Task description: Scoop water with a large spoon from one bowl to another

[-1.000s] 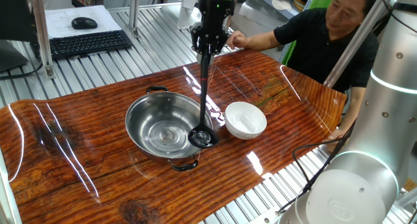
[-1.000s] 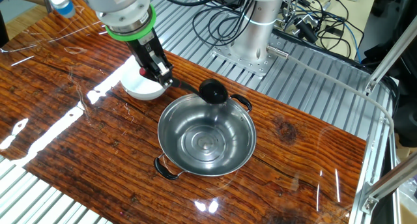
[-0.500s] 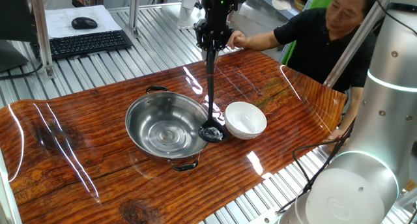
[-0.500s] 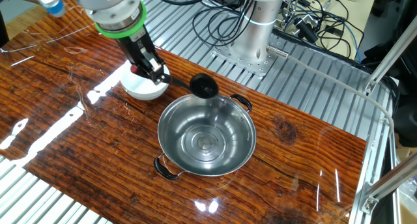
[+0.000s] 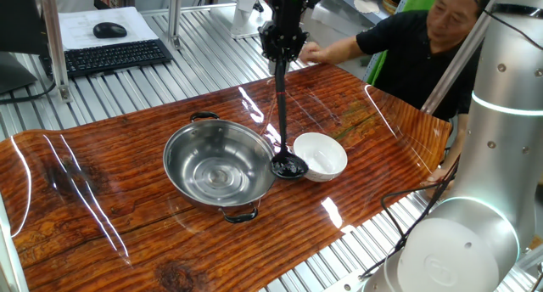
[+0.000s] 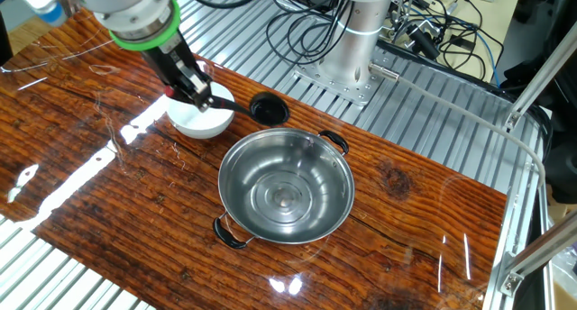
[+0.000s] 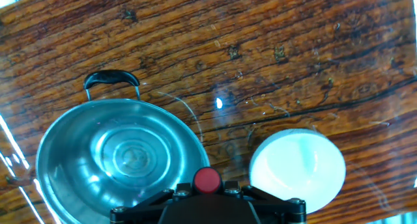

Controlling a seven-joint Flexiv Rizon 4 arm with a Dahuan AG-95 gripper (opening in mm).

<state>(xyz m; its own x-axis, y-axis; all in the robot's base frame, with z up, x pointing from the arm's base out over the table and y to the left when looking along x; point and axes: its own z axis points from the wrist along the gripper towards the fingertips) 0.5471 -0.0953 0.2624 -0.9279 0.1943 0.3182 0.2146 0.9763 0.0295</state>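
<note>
Two vessels are sitting side by side on the glossy wood-grain tabletop (image 5: 102, 199), shiny steel bowl (image 5: 219, 168) and small white bowl (image 5: 320, 155), while the claw (image 5: 281, 56) is pinching the thin black ladle (image 5: 281, 122) upright by its handle, its round cup hanging lowest between their rims.

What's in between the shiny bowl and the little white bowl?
The ladle's cup hangs between the steel bowl and white bowl, seen in one fixed view.

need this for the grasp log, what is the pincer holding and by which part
The pincer holds the large spoon by the top end of its thin handle; the cup hangs between the steel bowl and white bowl.
</note>
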